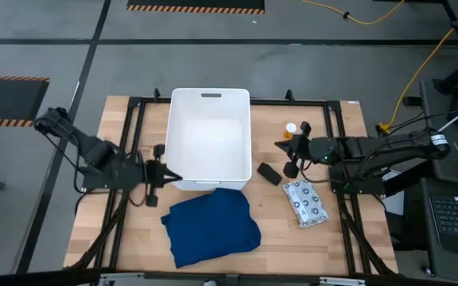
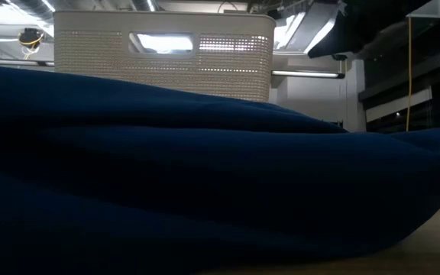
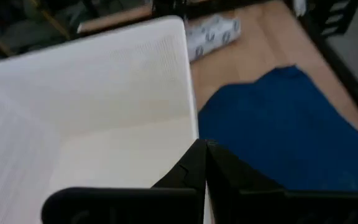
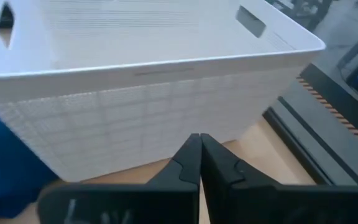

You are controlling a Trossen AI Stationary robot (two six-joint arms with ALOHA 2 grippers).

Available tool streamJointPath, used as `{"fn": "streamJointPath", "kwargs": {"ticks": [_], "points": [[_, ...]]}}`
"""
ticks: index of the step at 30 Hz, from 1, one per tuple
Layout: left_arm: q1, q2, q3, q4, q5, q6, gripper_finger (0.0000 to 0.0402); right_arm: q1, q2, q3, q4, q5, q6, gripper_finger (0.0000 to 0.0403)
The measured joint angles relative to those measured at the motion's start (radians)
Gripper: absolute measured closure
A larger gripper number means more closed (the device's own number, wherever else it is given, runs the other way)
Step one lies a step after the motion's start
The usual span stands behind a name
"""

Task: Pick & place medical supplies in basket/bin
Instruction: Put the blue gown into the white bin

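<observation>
The white tub (image 1: 209, 103) stands mid-table, its slot handle at the far rim. The dark blue cloth (image 1: 211, 225) lies crumpled on the table just in front of it and fills the low view's foreground (image 2: 205, 183). Right of the tub are the black oblong (image 1: 269, 174), the white dotted packet (image 1: 304, 202) and the orange bottle (image 1: 291, 129), all resting on the wood. My left gripper (image 1: 171, 178) is shut, raised by the tub's near left corner (image 3: 188, 74). My right gripper (image 1: 280, 145) is shut, facing the tub's right wall (image 4: 135, 118).
A black metal frame (image 1: 332, 107) runs around the tabletop. Bare wood shows to the right of the cloth and along the near edge (image 1: 293, 254). The tub's inside (image 3: 104, 149) holds nothing that I can see. A keyboard and equipment stand past the table's right edge (image 1: 456, 214).
</observation>
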Motion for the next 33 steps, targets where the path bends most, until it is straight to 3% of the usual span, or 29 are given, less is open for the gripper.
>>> {"fn": "streamJointPath", "kwargs": {"ticks": [5, 13, 18, 25, 33], "points": [[-0.115, 0.169, 0.110, -0.151, -0.104, -0.227, 0.0400, 0.060, 0.000, -0.002, 0.005, -0.001, 0.001, 0.0400], [-0.262, 0.404, 0.313, -0.288, -0.136, -0.564, 0.0400, 0.118, 0.007, -0.002, 0.006, -0.001, -0.013, 0.0394], [-0.304, 0.554, 0.484, -0.434, -0.114, -0.768, 0.0400, 0.152, 0.014, -0.002, 0.033, -0.001, -0.011, 0.0400], [-0.335, 0.772, 0.743, -0.599, -0.032, -0.870, 0.0400, 0.210, 0.015, -0.002, 0.044, -0.002, 0.014, 0.0394], [-0.377, 0.966, 0.954, -0.698, 0.039, -1.012, 0.0400, 0.265, 0.019, -0.002, 0.045, -0.001, 0.043, 0.0399]]}}
